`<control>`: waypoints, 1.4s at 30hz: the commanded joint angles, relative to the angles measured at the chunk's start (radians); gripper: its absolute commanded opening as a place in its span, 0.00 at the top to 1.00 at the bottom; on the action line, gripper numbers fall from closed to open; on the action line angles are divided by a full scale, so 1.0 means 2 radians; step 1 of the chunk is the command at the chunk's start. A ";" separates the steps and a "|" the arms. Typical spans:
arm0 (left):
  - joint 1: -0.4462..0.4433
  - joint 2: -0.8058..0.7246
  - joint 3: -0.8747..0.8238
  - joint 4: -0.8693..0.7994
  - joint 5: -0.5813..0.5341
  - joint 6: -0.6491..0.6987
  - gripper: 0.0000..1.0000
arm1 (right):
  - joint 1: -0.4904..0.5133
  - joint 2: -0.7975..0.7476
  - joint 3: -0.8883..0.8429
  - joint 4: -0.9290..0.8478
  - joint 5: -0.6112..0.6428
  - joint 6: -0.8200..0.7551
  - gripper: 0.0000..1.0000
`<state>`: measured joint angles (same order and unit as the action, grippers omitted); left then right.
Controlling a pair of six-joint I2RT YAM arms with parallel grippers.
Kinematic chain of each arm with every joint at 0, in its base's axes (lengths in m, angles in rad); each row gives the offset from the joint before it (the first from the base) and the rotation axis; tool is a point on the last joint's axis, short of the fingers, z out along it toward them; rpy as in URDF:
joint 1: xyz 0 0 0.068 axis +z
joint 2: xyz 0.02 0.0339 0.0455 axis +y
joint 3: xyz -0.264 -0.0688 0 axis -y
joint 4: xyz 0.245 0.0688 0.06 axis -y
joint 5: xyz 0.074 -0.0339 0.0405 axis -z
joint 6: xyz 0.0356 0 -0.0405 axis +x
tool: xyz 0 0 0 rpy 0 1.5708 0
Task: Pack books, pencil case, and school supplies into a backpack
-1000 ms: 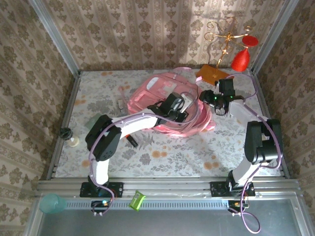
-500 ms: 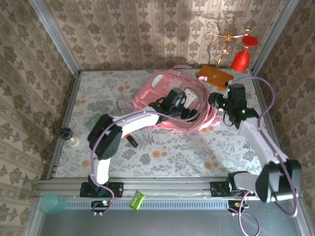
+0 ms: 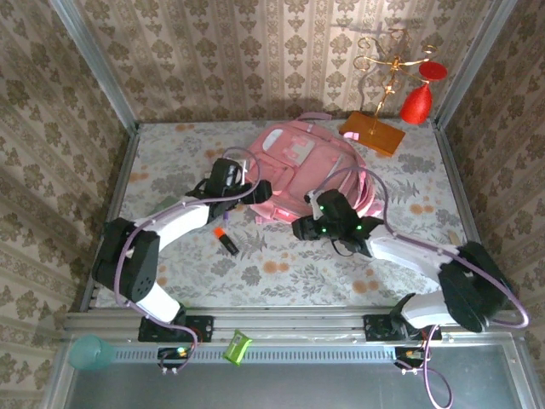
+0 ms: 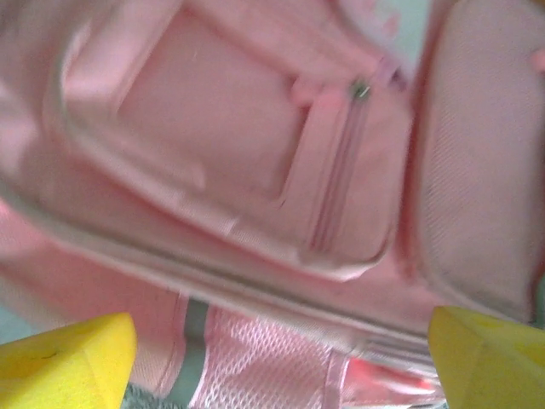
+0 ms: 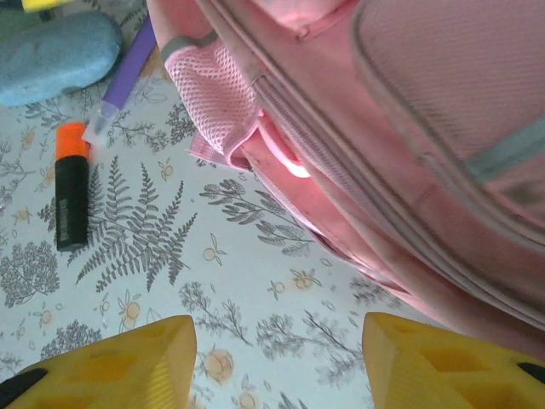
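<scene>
The pink backpack lies flat at the back middle of the table, zip pockets up. My left gripper is open at its left edge, yellow fingertips wide apart over the pink mesh side pocket. My right gripper is open low over the table at the backpack's near edge, nothing between its fingers. A black-and-orange pen, a purple pen and a blue-grey pencil case lie left of the backpack. The books are out of view.
An orange flat stand base with a gold wire stand and red ornament is at the back right. A small black object sits by the left wall. A teal cup and green item rest on the front rail.
My left gripper opened and drew back left off the backpack. My right arm swung from the backpack's right side round to its near edge. The backpack shifted slightly right.
</scene>
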<state>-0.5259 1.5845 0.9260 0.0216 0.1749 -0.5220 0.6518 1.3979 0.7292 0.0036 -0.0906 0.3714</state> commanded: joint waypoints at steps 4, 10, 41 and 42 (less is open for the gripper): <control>-0.003 0.020 -0.021 0.013 0.023 -0.067 0.13 | 0.007 0.065 0.012 0.079 -0.015 0.021 0.46; -0.005 0.013 -0.042 0.009 0.006 -0.069 0.18 | 0.007 0.066 0.012 0.069 -0.004 0.019 0.46; -0.027 0.099 -0.021 0.117 0.032 -0.068 0.86 | 0.007 0.038 -0.031 0.082 -0.029 -0.033 0.46; -0.029 0.091 -0.020 0.118 0.043 -0.072 0.94 | 0.008 0.040 -0.035 0.091 -0.039 -0.036 0.46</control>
<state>-0.5747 1.7866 0.8715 0.2020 0.2043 -0.6624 0.6594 1.4910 0.6773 0.1356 -0.1211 0.3393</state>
